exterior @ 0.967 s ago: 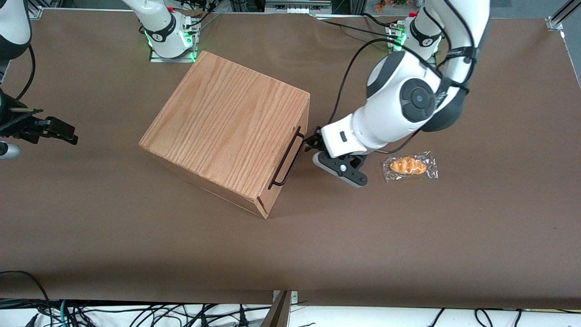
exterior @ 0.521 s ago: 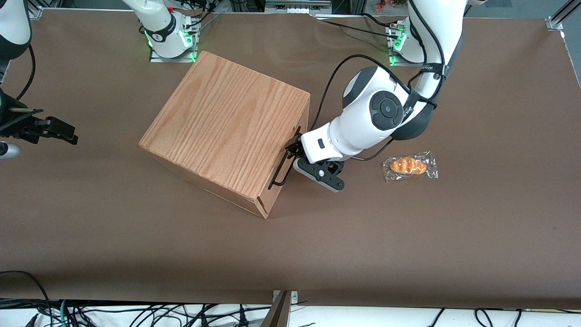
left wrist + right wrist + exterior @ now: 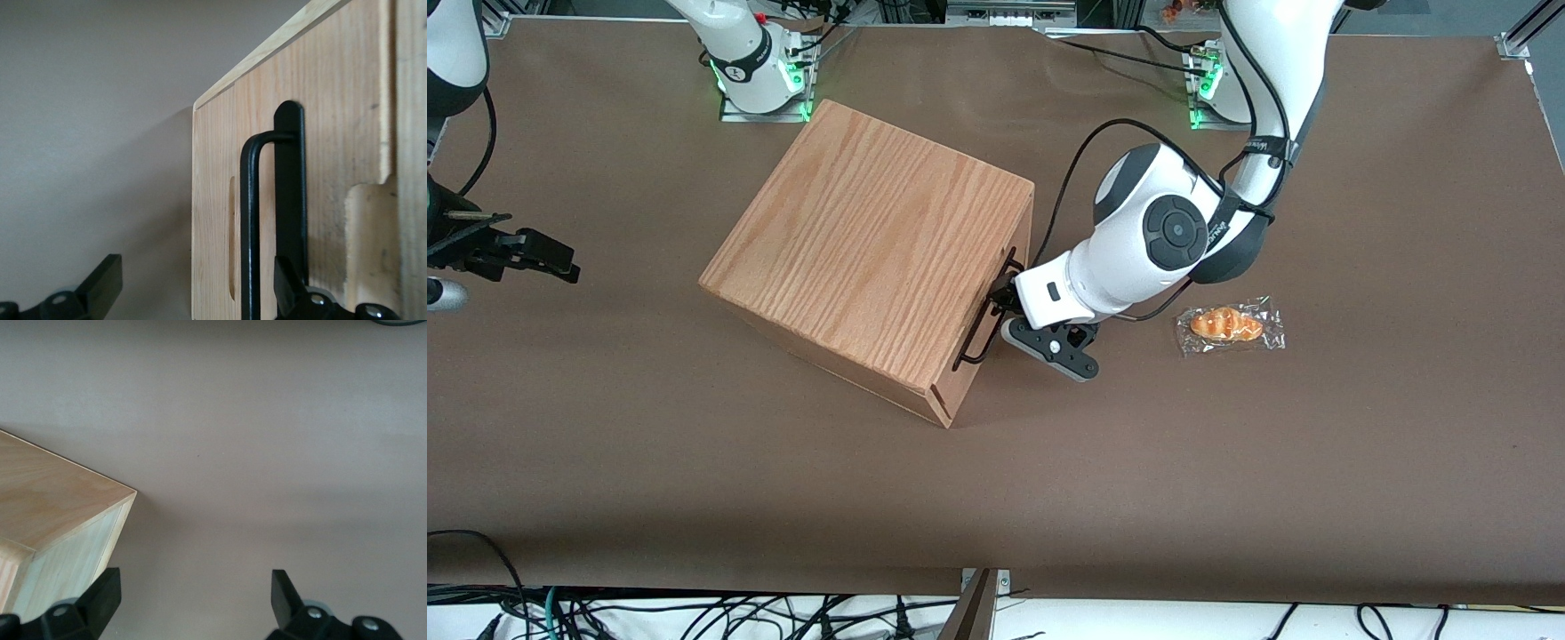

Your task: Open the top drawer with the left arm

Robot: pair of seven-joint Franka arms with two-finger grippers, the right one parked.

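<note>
Over the last sec the left arm [image 3: 1138, 258] swung in from beside the wrapped pastry [image 3: 1230, 325] toward the oak-grain box [image 3: 871, 258]; most of that travel came early, w/ only a small settle in the last half sec. The gripper [image 3: 1003, 298] now sits right at the black wire handle [image 3: 987, 311] on the box's drawer face, at the handle's end farther from the front cam. Wrist view: fingers spread wide, not closed on anything; one fingertip [image 3: 287, 283] is up against the handle's mounting strip, the other [image 3: 100, 287] well clear over the bare table [image 3: 93, 133], and the wire bar [image 3: 249, 227] runs between them. The top drawer [image 3: 313, 153] looks fully shut – front flush w/ the casing, no gap seen. Judgement: approach is basically done, grasp not yet made; next step likely is to close on the bar, then pull straight out along the drawer's axis. Risk: the grip is near the bar's end, not mid-handle, so the pull could be off-centre and skew or drag the box.
</note>
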